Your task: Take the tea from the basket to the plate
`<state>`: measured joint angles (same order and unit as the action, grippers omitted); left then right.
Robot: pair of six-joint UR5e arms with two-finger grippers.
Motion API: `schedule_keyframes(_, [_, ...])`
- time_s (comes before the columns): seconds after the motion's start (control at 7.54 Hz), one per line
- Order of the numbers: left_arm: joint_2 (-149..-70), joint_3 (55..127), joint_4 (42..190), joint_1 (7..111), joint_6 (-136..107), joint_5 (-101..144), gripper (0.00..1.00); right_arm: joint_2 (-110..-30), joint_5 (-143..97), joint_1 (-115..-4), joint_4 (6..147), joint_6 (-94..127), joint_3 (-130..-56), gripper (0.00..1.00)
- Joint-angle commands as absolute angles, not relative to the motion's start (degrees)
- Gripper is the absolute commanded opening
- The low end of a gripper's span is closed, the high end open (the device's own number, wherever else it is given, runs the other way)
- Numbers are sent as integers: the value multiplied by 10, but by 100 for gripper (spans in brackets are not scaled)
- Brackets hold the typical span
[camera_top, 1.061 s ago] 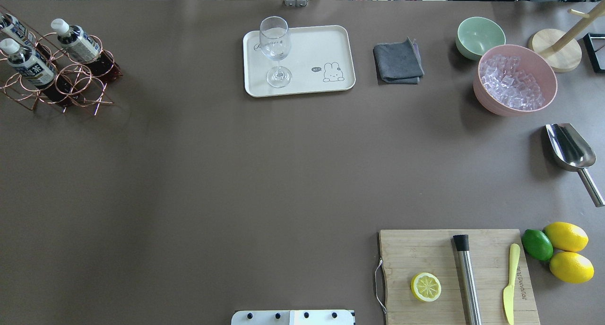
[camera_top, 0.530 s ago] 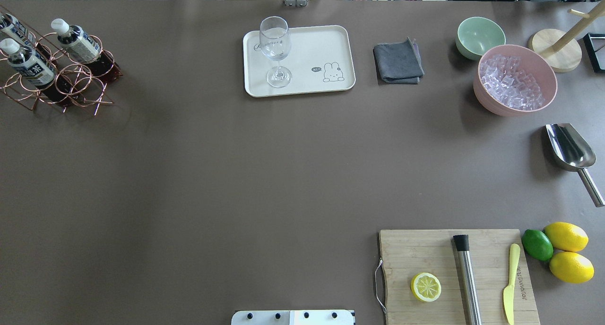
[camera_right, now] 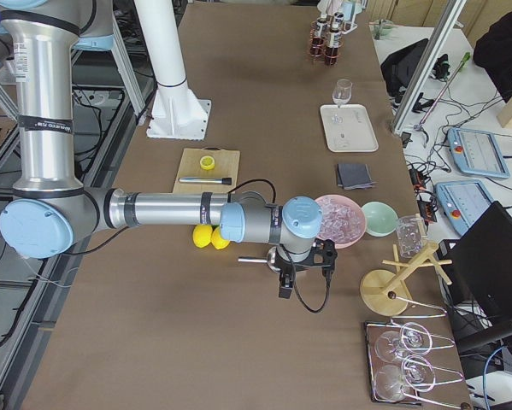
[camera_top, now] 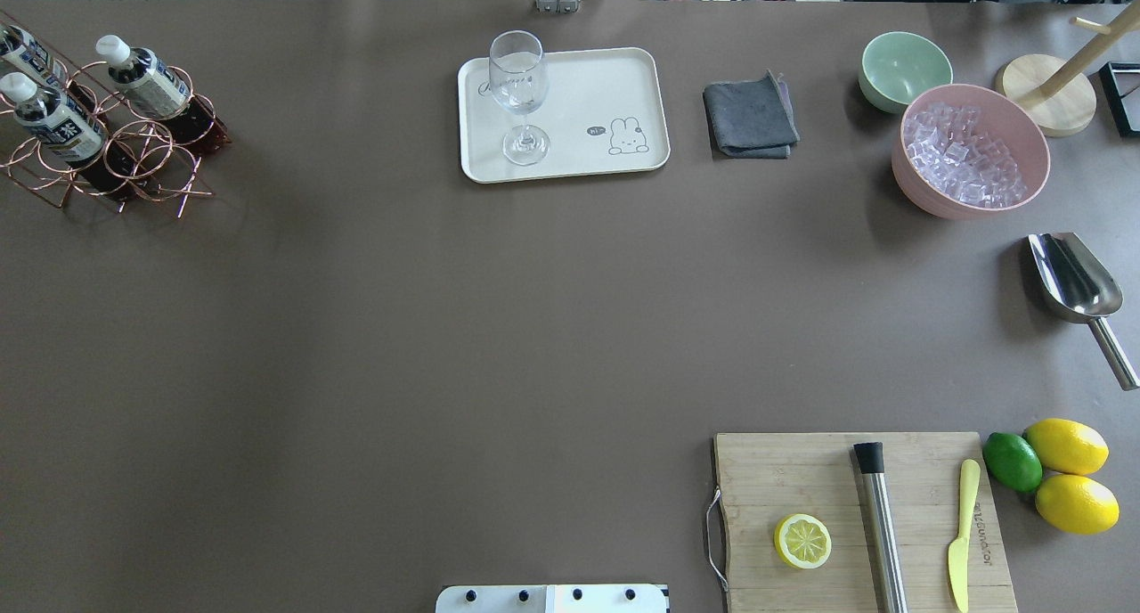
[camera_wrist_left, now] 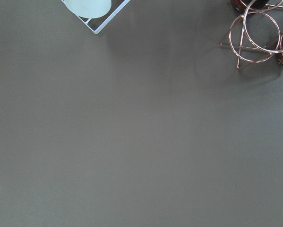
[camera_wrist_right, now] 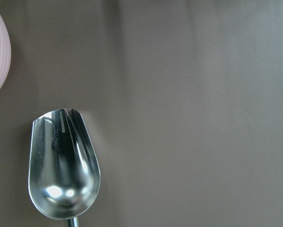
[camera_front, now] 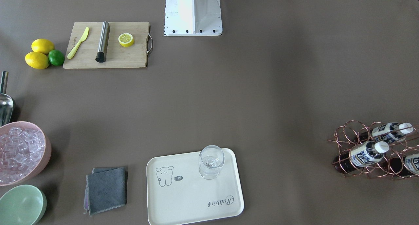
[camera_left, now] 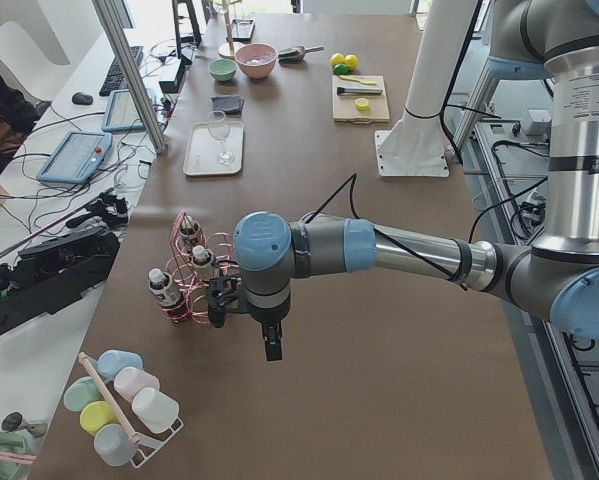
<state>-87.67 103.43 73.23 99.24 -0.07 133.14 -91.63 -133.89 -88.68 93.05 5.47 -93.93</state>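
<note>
Three tea bottles [camera_top: 147,80] [camera_top: 55,123] [camera_top: 25,53] with white caps lie in the rose-gold wire basket [camera_top: 134,150] at the table's far left; they also show in the front view [camera_front: 366,153]. The cream plate [camera_top: 606,87] at the far middle carries only a clear glass [camera_top: 518,96]. My left gripper [camera_left: 271,345] shows only in the exterior left view, hanging over the table just beside the basket [camera_left: 194,285]; I cannot tell whether it is open. My right gripper [camera_right: 284,288] shows only in the exterior right view, above the metal scoop; I cannot tell its state.
A grey cloth [camera_top: 750,116], a green bowl [camera_top: 904,69] and a pink bowl of ice [camera_top: 971,150] stand right of the plate. A metal scoop [camera_top: 1073,279], a cutting board [camera_top: 855,515] with half a lemon, and whole citrus [camera_top: 1064,475] are at the right. A cup rack [camera_left: 119,405] stands near the left gripper.
</note>
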Motion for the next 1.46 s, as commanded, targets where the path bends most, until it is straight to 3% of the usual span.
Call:
schedule_keyframes(0.0, [-948,1036,713,980,-290,1328,98,-913,-1339,-886,931,56,-942,100])
schedule_keyframes(0.4, [-1032,1017,695,944,-552,1345,98,-912,-1348,-881,929,59,-946,100])
schedule_keyframes(0.93, [-1217,789,707,938,-702,1393,98,-911,-1348,-880,929,59,-946,100])
schedule_keyframes(1.06, [-1248,754,712,926,-783,1393,98,-911,-1349,-880,929,58,-947,100])
schedule_keyframes(1.33, [-1253,753,718,903,-864,1393,98,-911,-1348,-873,929,58,-954,100])
